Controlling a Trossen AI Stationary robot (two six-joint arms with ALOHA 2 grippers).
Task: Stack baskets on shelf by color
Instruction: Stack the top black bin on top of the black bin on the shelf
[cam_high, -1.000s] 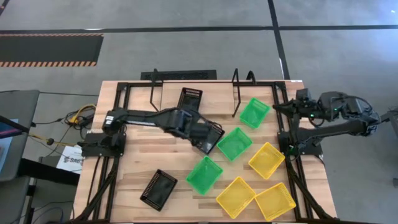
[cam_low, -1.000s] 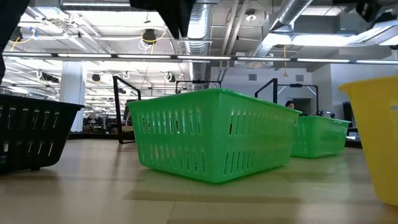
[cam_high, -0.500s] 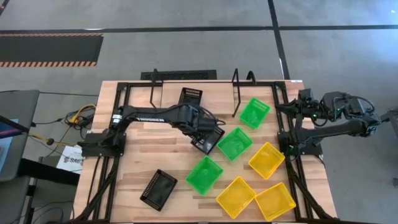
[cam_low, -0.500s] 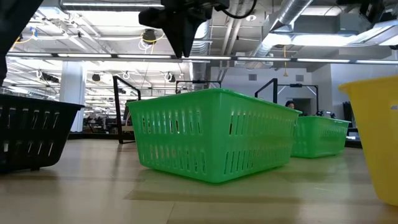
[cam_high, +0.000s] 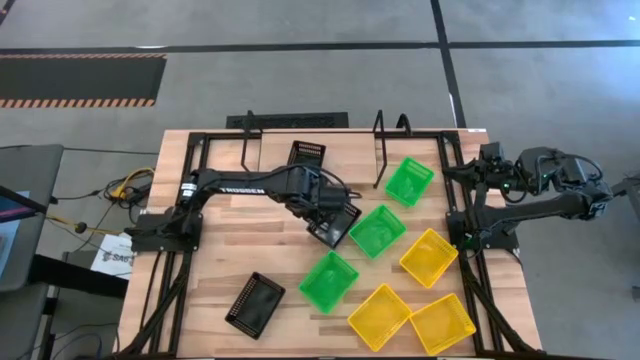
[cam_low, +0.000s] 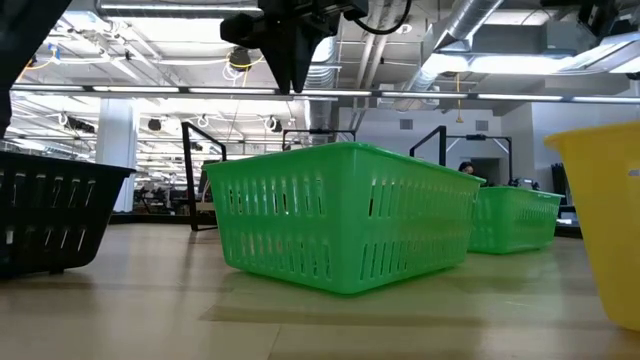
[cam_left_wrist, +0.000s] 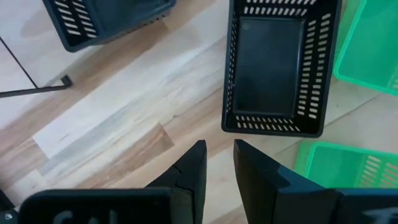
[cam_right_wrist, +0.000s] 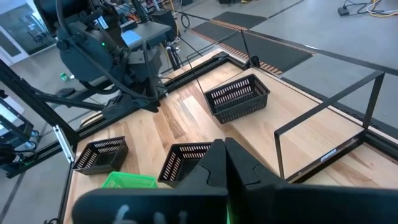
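Observation:
My left gripper (cam_high: 322, 203) hangs open, its fingers a narrow gap apart, pointing down well above the table. It is beside one short end of a black basket (cam_left_wrist: 273, 68) at mid-table and touches nothing. A second black basket (cam_high: 305, 157) sits on the shelf (cam_high: 270, 155) between its wire uprights. A third black basket (cam_high: 254, 303) lies near the front left. Three green baskets (cam_high: 410, 181), (cam_high: 377, 230), (cam_high: 328, 281) and three yellow baskets (cam_high: 428, 257), (cam_high: 380, 316), (cam_high: 442, 323) stand on the table's right half. My right gripper (cam_right_wrist: 221, 149) waits shut, raised at the right edge.
Black frame rails (cam_high: 200, 150) run along the table's left and right sides by the arm bases. The shelf's uprights (cam_high: 385, 150) stand at the far edge. Bare wood (cam_high: 250, 250) lies left of the middle black basket. In the low view a green basket (cam_low: 340, 215) fills the middle.
My left gripper has come down a little toward the table beside the middle black basket, its arm swinging slightly. The baskets have stayed where they were.

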